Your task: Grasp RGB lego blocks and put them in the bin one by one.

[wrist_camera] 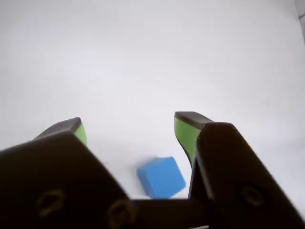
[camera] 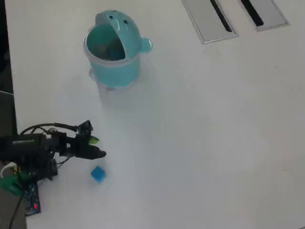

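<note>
The arm sits low at the left edge of the desk [camera: 205, 143] in the overhead view, and its hand [wrist_camera: 131, 128] has its two green-faced fingers [wrist_camera: 185, 134] spread well apart with nothing between them. The blue block [wrist_camera: 161, 177] lies on the desk just under the hand in the wrist view, near the root of the jaws and closer to the right finger than the left, not touched by either. From above, the block [camera: 98, 173] shows just below and a little right of the hand's tip [camera: 96, 146], so the hand looks to be beside it rather than squarely over it. I see no red or yellow-green block on the desk in either view; whether they are already in the bin I cannot tell, since its inside is too dim to read. The bin [camera: 113, 47] stands well apart, toward the top of the overhead view, its lid tipped back and its mouth open. My reading is that the step in hand is the approach to the blue block, before any grasp. The next move calls for shifting the hand so the block sits midway between the fingers, lowering to the desk, closing on it, then lifting and carrying it across to the bin's open mouth.
</note>
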`<state>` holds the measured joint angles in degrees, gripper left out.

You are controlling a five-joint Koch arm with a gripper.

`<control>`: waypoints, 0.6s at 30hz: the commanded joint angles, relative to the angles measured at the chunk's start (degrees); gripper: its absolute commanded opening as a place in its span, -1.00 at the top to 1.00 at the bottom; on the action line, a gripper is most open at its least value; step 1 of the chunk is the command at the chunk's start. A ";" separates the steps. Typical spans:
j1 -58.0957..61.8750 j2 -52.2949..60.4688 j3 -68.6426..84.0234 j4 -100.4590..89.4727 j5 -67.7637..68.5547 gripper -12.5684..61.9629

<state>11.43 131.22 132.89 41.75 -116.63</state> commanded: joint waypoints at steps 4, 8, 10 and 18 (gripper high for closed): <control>6.06 3.52 -3.08 1.14 -6.24 -0.27; 8.44 2.72 -2.11 0.53 -10.90 -0.28; 9.23 2.72 -1.41 1.67 -11.69 -0.28; 16.08 3.34 4.66 9.84 -21.53 -0.29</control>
<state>26.72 131.22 139.22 50.89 -136.49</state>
